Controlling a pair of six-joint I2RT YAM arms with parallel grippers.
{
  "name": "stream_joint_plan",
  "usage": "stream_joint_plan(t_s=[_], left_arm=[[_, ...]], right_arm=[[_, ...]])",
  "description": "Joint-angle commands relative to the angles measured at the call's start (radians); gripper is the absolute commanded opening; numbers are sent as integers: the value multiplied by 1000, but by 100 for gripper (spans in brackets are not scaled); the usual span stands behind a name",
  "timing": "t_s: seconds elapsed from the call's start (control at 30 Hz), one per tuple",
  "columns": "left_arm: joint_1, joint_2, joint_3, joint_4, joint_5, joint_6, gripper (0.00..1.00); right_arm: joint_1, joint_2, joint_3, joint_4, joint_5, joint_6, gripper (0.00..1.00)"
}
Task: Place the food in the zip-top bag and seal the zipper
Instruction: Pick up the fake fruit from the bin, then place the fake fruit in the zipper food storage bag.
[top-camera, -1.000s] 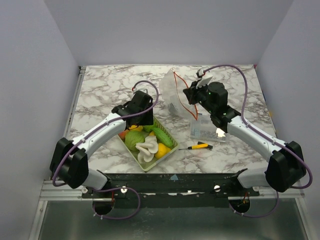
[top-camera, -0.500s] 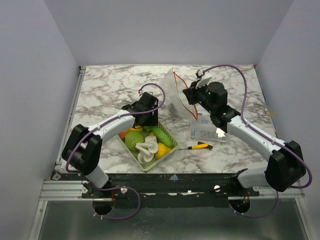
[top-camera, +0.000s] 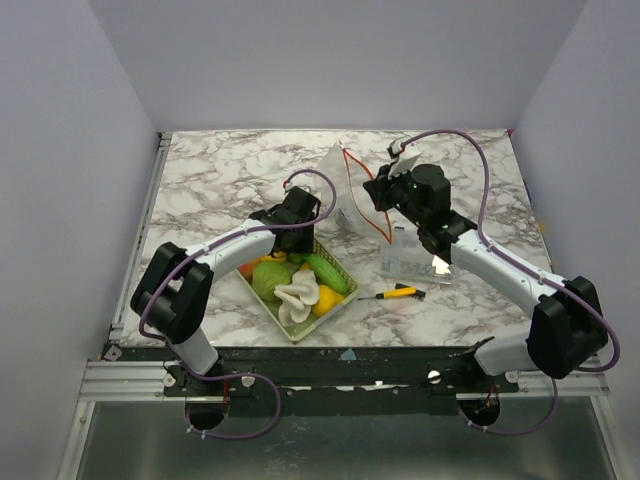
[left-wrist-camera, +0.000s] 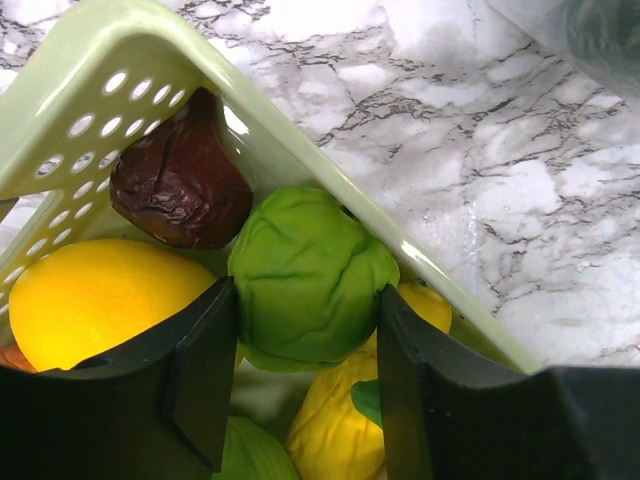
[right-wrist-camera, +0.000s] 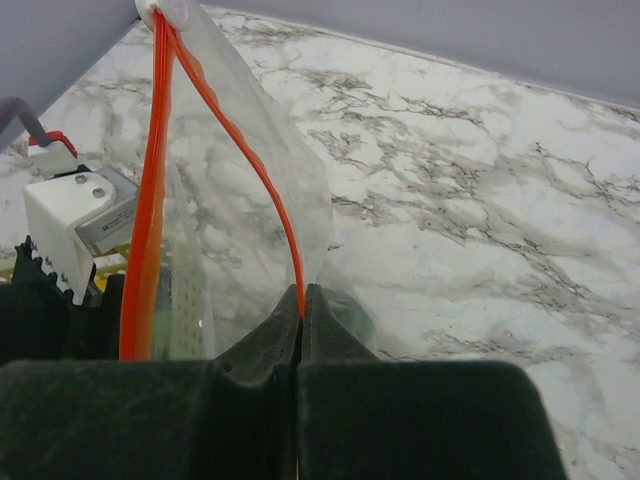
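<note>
The pale green mesh basket (top-camera: 318, 318) holds the food: a white piece (top-camera: 297, 292), green pieces and yellow ones. My left gripper (top-camera: 296, 238) reaches into its far corner. In the left wrist view, my left gripper (left-wrist-camera: 305, 295) is shut on a round green toy vegetable (left-wrist-camera: 305, 265), one finger touching each side. A dark purple piece (left-wrist-camera: 180, 195) and a yellow fruit (left-wrist-camera: 95, 300) lie beside it. My right gripper (top-camera: 378, 192) holds the zip-top bag (top-camera: 343, 195) up off the table. It is shut (right-wrist-camera: 302, 295) on the red-orange zipper (right-wrist-camera: 262, 180), and the mouth gapes.
A rigid clear box (top-camera: 405, 255) lies under the right arm, with a yellow-and-black screwdriver (top-camera: 400, 292) in front of it. The basket's rim (left-wrist-camera: 300, 150) runs close behind the green vegetable. Marble tabletop (top-camera: 220, 170) stretches to the left and back.
My left arm has moved down into the basket's far corner, its gripper coming down around the green vegetable. The right gripper still holds the bag, almost unmoved.
</note>
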Motion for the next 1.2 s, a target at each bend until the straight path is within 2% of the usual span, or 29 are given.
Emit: stream_joint_plan(t_s=[0.0,0.13,0.27,0.37,0.6,0.67,0.73,0.83,0.9,1.03,1.1,1.17], left_arm=[[-3,-96,-14,-15,4,34,35],[-3,-195,-27,3,47,44,24],[-4,-290,-56,26,71,34,24],[-3,-377,-106,71,92,17,23],[-3,-608,-189,255,269,-17,20],[-3,-648,-185,287,296,-10,19],[-2,-666,-158,278,299,-3,13],[-1,-686,-129,272,316,-9,8],[0,-712,-130,286,340,-19,7],[0,-755,-138,305,377,-25,6],[0,-768,-152,317,364,-37,0],[1,-767,-166,333,347,-60,0]], right_arm=[[-5,12,13,14,-18,-9,1],[-5,9,19,12,-31,3,1],[-5,31,40,14,-23,38,0],[-5,65,112,-60,-4,89,1],[-6,46,212,-210,34,133,1],[-6,36,232,-207,32,119,1],[-5,47,289,-213,69,73,1],[-5,95,432,-327,172,6,1],[-5,111,475,-353,186,-33,1],[3,146,436,-324,72,-54,1],[7,170,319,-175,-13,-30,1],[10,219,271,-117,-50,6,1]])
